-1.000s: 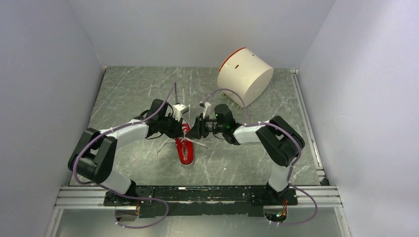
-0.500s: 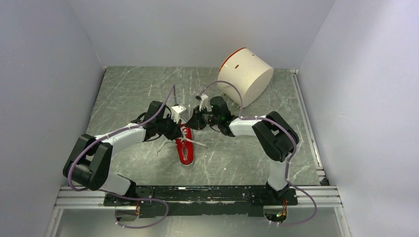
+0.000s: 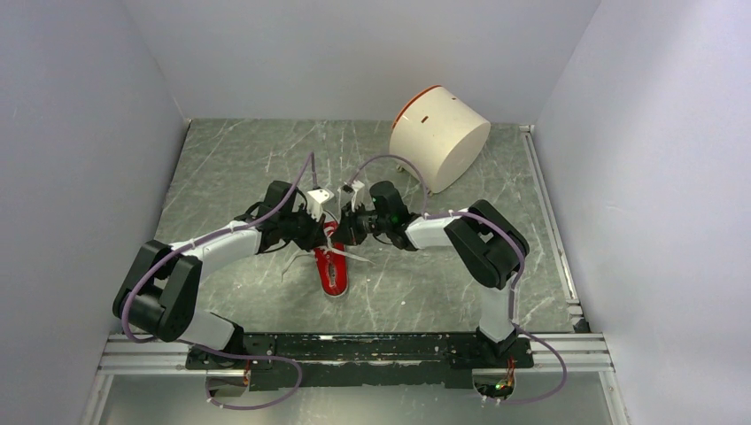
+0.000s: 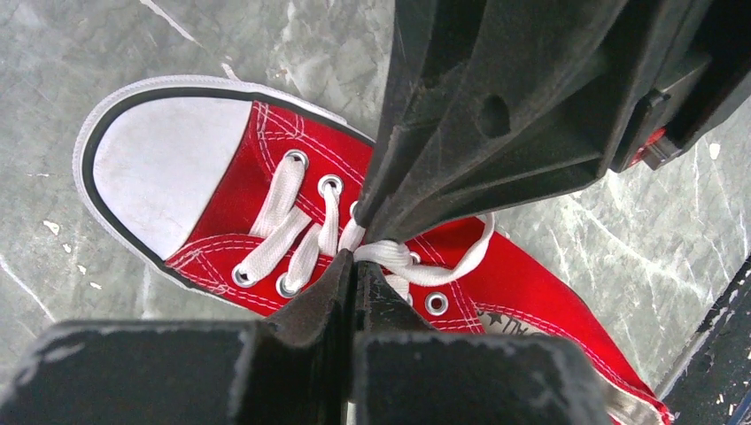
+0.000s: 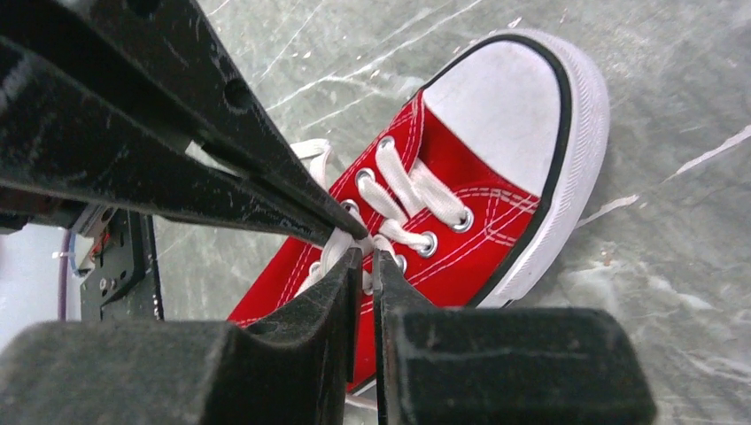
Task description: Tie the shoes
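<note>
The shoes show as one small red sneaker (image 3: 335, 273) with a white toe cap (image 4: 159, 168), lying mid-table with its toe toward the far side. Both grippers meet over its white laces (image 4: 443, 273). My left gripper (image 4: 356, 258) is shut, with a strand of lace pinched at its tips. My right gripper (image 5: 365, 255) is pressed nearly together on a lace strand beside the upper eyelets. In the top view the left gripper (image 3: 324, 232) and right gripper (image 3: 344, 232) almost touch. The knot area is hidden under the fingers.
A white cylindrical container (image 3: 438, 137) with a red rim lies on its side at the back right. Loose lace ends trail onto the table on both sides of the shoe (image 3: 359, 258). Grey walls close in the table on three sides.
My right gripper has moved left to the shoe's laces and its jaws have narrowed onto a strand. The left gripper has stayed shut and shifted only slightly.
</note>
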